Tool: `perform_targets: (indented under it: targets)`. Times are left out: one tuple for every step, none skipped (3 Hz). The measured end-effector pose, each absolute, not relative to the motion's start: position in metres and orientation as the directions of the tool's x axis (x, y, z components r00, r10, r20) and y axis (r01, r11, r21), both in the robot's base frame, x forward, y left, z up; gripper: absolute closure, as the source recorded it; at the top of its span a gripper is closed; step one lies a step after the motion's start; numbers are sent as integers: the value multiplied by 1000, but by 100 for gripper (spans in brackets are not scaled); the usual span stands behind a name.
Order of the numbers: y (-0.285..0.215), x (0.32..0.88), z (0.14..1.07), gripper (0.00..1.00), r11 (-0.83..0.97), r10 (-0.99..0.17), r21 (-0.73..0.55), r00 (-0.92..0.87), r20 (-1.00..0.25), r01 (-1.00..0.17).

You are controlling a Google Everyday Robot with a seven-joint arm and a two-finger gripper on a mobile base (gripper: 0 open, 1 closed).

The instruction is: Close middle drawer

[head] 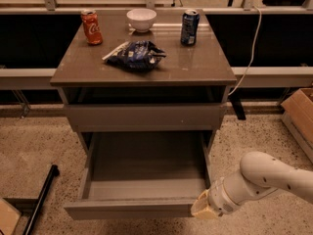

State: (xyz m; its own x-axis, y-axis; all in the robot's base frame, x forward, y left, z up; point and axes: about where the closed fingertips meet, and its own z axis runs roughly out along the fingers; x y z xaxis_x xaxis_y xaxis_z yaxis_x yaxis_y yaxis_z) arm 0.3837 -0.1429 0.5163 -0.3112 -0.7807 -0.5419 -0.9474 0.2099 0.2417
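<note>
My cream tool [205, 208], lower right of frame, sits at front-right of the open wide grey middle drawer [142, 173], ready to push; grip state: can't tell.

grey middle drawer [145, 181], cream hand [206, 210] at front
</note>
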Motion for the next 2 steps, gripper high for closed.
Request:
perform_targets:
  targets:
    - [-155,392,476,100,217,-773,273,-336,-539,-937]
    - [-165,409,417,100,206,-741,337,-371,-559,-919]
